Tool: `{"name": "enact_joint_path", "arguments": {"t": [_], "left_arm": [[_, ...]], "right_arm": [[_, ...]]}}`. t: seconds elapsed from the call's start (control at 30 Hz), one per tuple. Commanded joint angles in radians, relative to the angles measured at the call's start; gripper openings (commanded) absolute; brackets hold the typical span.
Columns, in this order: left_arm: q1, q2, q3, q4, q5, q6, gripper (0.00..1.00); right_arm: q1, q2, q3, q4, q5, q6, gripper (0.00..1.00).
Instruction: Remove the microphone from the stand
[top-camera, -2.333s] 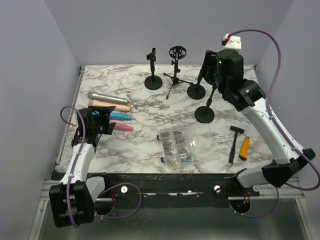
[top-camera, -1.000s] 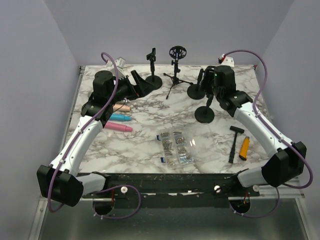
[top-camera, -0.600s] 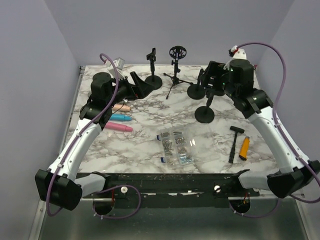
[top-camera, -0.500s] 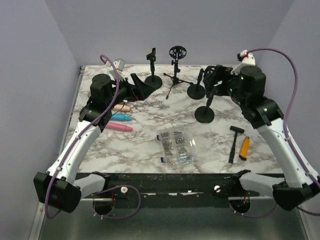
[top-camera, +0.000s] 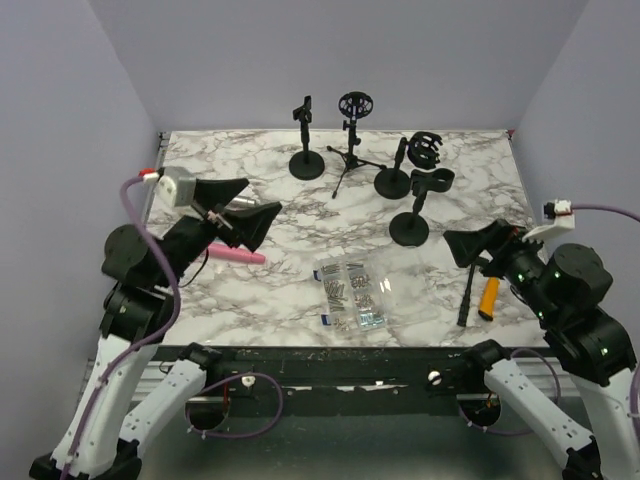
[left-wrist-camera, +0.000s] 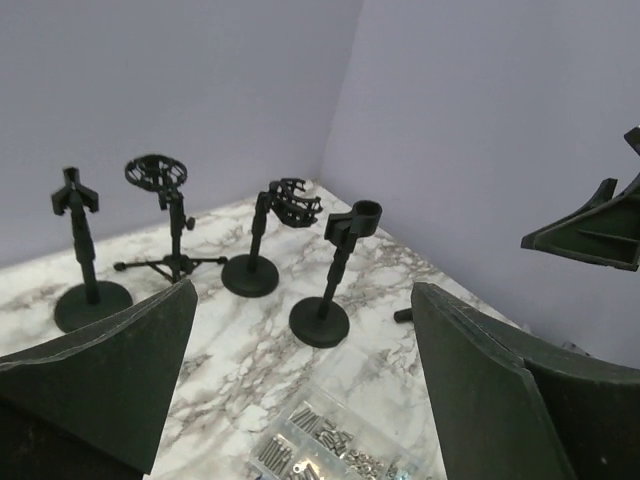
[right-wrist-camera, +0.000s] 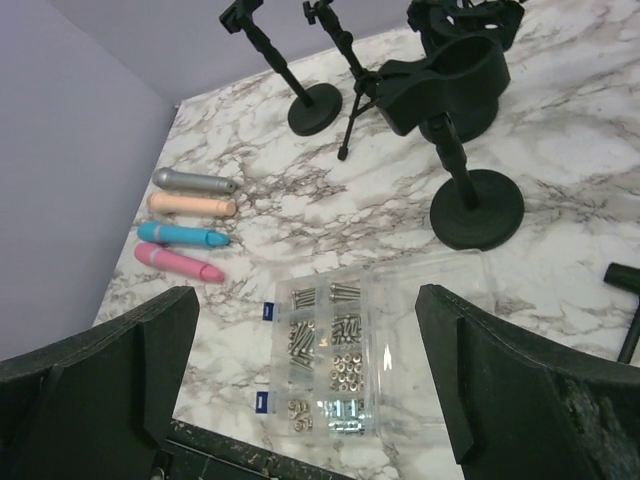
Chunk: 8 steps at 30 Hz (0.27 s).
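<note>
All the black stands at the back of the table are empty: a clip stand (top-camera: 409, 229), a shock-mount stand (top-camera: 393, 182), a tripod stand (top-camera: 351, 135) and a clamp stand (top-camera: 306, 163). The microphones lie flat at the left: silver (right-wrist-camera: 195, 182), peach (right-wrist-camera: 192, 205), blue (right-wrist-camera: 183, 235) and pink (right-wrist-camera: 178, 262). In the top view only the pink microphone (top-camera: 243, 256) and part of the silver one show; my left gripper (top-camera: 243, 210) hides the others. It hangs open and empty high above them. My right gripper (top-camera: 470, 245) is open and empty, raised over the table's right front.
A clear box of screws (top-camera: 350, 295) lies at the front middle and also shows in the right wrist view (right-wrist-camera: 345, 360). A black hammer (top-camera: 468, 285) and an orange-handled tool (top-camera: 489, 295) lie at the right front. Purple walls close the table's back and sides.
My right arm has drawn back from the stands toward the near edge and my left arm has risen. My right gripper has left the clip stand; my left gripper has moved from low over the microphones to high above them.
</note>
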<state>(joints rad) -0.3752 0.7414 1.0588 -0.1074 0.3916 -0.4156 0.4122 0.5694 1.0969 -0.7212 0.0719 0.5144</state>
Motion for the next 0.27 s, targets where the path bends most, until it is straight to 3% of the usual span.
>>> {"name": "enact_joint_path", "arguments": {"t": [0.0, 0.13, 0.23], "left_arm": [[-0.004, -0.222, -0.064, -0.086, -0.105, 0.112, 0.93], [-0.005, -0.393, -0.16, -0.041, -0.173, 0.028, 0.95], [-0.004, -0.463, -0.213, -0.039, -0.172, -0.02, 0.95]], "right_arm": [[-0.002, -0.127, -0.046, -0.122, 0.059, 0.03, 1.0], [-0.002, -0.248, -0.097, -0.11, 0.066, 0.043, 1.0], [-0.001, -0.253, -0.091, -0.135, 0.044, 0.054, 1.0]]}}
